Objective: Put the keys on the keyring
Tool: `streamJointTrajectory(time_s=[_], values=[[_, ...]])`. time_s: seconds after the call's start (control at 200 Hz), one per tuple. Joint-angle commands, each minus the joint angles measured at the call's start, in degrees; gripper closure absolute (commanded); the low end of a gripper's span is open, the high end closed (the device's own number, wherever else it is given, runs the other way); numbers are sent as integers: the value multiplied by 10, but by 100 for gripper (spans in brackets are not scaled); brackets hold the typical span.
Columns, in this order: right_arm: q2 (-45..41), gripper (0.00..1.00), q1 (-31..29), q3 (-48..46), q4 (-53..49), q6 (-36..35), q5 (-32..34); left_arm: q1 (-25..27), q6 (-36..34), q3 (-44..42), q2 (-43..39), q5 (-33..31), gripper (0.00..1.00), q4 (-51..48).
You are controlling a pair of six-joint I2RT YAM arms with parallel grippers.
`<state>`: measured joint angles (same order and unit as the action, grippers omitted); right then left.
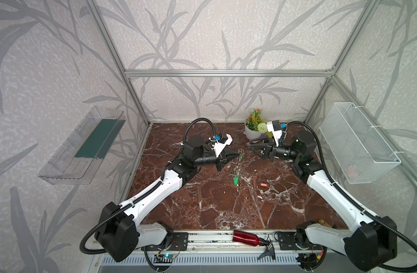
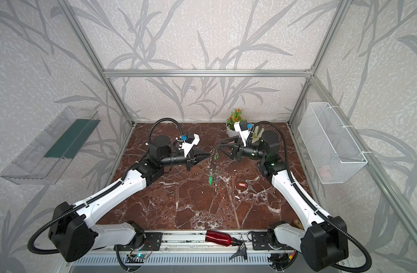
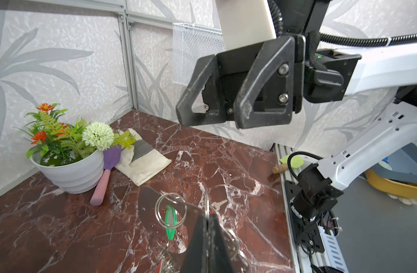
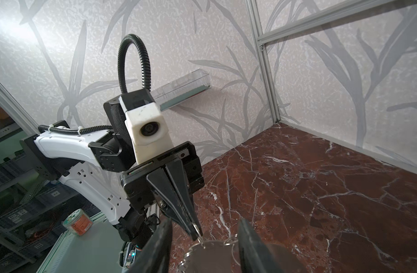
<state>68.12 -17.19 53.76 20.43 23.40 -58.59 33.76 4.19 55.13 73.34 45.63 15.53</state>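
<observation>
My left gripper (image 1: 238,154) (image 3: 207,215) is shut on a silver split ring of the keyring (image 1: 237,167) (image 3: 148,208), a flat plate that hangs from it above the marble table (image 1: 226,208). Silver rings and a green tag (image 3: 171,222) dangle from its edge. My right gripper (image 1: 250,144) (image 4: 206,238) faces the left one from the right, open. In the right wrist view its fingers (image 4: 163,238) stand either side of the plate's top edge (image 4: 212,250). A loose red-orange key (image 1: 263,184) (image 2: 242,185) lies on the table, right of the keyring.
A white flower pot (image 3: 70,175) stands at the back right, with a purple trowel (image 3: 103,182) and a cloth glove (image 3: 143,165) beside it. A red bottle (image 1: 246,237) lies on the front rail. A wire basket (image 1: 358,144) and a clear shelf (image 1: 84,146) hang on the side walls.
</observation>
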Motion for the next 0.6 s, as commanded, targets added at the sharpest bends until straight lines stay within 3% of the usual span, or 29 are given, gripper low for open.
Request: streamJointTrajectory(time_s=[0.0,0.215,0.6], values=[[-20,52,1,-1,42,32,-15,12,98,-18,-21,-23,100,212],[-15,58,4,-5,78,62,-32,37,148,-40,8,-53,100,327],[2,63,14,-11,190,166,-70,49,197,-59,40,-92,100,435]])
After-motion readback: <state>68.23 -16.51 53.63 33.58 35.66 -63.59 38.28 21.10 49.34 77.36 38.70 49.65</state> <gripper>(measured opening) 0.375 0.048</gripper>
